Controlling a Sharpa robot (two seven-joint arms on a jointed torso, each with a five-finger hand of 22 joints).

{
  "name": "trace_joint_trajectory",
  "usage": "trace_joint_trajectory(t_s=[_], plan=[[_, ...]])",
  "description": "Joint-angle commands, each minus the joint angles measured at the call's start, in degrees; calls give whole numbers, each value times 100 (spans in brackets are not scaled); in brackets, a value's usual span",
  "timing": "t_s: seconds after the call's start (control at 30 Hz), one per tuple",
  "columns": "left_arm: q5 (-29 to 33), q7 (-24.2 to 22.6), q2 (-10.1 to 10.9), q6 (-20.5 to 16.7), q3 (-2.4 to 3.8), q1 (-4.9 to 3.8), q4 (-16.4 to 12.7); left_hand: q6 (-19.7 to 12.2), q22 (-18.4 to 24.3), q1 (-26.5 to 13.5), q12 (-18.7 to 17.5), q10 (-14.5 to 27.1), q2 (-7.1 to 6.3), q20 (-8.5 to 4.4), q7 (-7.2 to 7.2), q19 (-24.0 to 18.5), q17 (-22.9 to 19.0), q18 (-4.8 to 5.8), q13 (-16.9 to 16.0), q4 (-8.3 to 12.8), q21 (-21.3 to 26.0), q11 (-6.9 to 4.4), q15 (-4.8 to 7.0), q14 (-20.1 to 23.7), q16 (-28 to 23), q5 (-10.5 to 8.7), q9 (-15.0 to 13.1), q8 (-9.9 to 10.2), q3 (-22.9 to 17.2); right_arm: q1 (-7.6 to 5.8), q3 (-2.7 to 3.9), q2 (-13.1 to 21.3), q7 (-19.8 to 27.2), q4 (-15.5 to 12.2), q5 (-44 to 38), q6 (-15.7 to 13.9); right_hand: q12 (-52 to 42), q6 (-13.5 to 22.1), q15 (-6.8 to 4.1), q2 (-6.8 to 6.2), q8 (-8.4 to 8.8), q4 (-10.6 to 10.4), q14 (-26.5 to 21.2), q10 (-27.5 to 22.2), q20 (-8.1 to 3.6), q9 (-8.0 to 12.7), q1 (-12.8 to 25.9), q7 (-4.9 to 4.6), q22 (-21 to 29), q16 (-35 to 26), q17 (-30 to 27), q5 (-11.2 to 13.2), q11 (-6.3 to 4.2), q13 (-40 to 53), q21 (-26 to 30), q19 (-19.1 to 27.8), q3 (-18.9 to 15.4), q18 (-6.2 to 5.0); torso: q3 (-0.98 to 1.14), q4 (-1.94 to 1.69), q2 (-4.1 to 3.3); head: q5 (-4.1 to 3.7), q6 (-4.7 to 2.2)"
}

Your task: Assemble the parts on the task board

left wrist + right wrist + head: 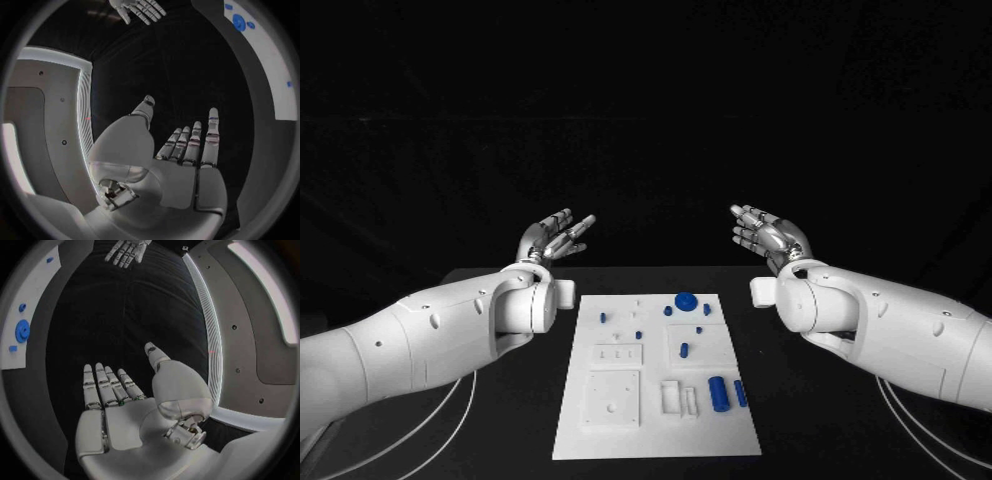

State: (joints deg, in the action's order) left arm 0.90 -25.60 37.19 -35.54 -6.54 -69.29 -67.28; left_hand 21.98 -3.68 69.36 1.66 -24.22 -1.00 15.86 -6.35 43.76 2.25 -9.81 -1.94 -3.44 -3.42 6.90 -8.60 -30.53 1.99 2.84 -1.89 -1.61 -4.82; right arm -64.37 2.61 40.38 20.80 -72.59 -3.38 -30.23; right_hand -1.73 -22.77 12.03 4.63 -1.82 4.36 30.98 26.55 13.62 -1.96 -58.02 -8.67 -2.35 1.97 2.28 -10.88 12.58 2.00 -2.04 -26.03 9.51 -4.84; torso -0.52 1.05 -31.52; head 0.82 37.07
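Nothing started yet: left hand [554, 238] and right hand [767, 234] hover empty, fingers spread, beyond the task board [625, 435] mid-bench, blue parts [718, 392] lying on it; next, reach down and grasp one.
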Motion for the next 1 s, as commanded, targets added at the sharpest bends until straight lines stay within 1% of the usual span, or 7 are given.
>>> trace_joint_trajectory(t_s=[0.03, 0.17, 0.3, 0.47, 0.5, 0.6, 1.0], plan=[[70, 271, -136, 873, -81, -161, 412, 112, -23, 285, 39, -126, -5, 56, -10, 181, 17, -131, -11, -27, -45, 14, -16, -153, 41, 41, -14, -42, -50, -91, 49, -91, -746, 375, -510, 1378, -43, -156, 10, 23, -32, 32, 168, 173, 46, -14, -265, -305, -17, 43, 14, -60, 14, 15, -48, -139, 56, -129, -2, 3, -1, 1, 1], [91, 364, -274, 1139, -195, -328, 826, 112, -23, 285, 39, -126, -5, 56, -10, 181, 17, -131, -11, -27, -45, 14, -16, -153, 41, 41, -14, -42, -50, -189, 108, -189, -1046, 775, -676, 1902, -42, -162, 9, 23, -32, 44, 180, 177, 49, -14, -279, -304, -18, 44, 15, -60, 13, 15, -48, -143, 54, -132, -2, 3, -1, 1, 1], [103, 419, -355, 1296, -261, -426, 1070, 112, -23, 285, 39, -126, -5, 56, -10, 181, 17, -131, -11, -27, -45, 14, -16, -153, 41, 41, -14, -42, -50, -257, 149, -257, -1254, 1052, -791, 2267, -43, -166, 15, 27, -32, 54, 185, 186, 48, -14, -291, -310, -17, 44, 15, -58, 18, 15, -47, -135, 46, -134, -2, 3, -1, 1, 1], [106, 428, -369, 1323, -273, -443, 1111, 112, -23, 285, 39, -126, -5, 56, -10, 181, 17, -131, -11, -27, -45, 14, -16, -153, 41, 41, -14, -42, -50, -284, 166, -284, -1338, 1165, -837, 2415, -43, -166, 15, 27, -32, 54, 185, 186, 48, -14, -291, -310, -17, 44, 15, -58, 18, 15, -47, -135, 46, -134, -2, 3, -1, 1, 1], [39, 441, -409, 1396, -272, -443, 1124, 112, -23, 285, 39, -126, -5, 56, -10, 181, 17, -131, -11, -27, -45, 14, -16, -153, 41, 41, -14, -42, -50, -284, 166, -245, -1275, 1193, -795, 2410, -43, -166, 15, 27, -32, 54, 185, 186, 48, -14, -291, -310, -17, 44, 15, -58, 18, 15, -47, -135, 46, -134, -4, 23, 1, 103, -136], [41, 441, -404, 1394, -272, -444, 1121, 112, -23, 285, 39, -126, -5, 56, -10, 181, 17, -131, -11, -27, -45, 14, -16, -153, 41, 41, -14, -42, -50, -284, 166, -250, -1275, 1208, -795, 2410, -43, -166, 15, 27, -32, 54, 185, 186, 48, -14, -291, -310, -17, 44, 15, -58, 18, 15, -47, -135, 46, -134, -2, 19, -2, 108, -157], [46, 439, -391, 1392, -272, -444, 1119, 112, -23, 285, 39, -126, -5, 56, -10, 181, 17, -131, -11, -27, -45, 14, -16, -153, 41, 41, -14, -42, -50, -284, 166, -271, -1272, 1238, -795, 2423, -43, -166, 15, 27, -32, 54, 185, 186, 48, -14, -291, -310, -17, 44, 15, -58, 18, 15, -47, -135, 46, -134, -3, 24, 1, 140, -147]])
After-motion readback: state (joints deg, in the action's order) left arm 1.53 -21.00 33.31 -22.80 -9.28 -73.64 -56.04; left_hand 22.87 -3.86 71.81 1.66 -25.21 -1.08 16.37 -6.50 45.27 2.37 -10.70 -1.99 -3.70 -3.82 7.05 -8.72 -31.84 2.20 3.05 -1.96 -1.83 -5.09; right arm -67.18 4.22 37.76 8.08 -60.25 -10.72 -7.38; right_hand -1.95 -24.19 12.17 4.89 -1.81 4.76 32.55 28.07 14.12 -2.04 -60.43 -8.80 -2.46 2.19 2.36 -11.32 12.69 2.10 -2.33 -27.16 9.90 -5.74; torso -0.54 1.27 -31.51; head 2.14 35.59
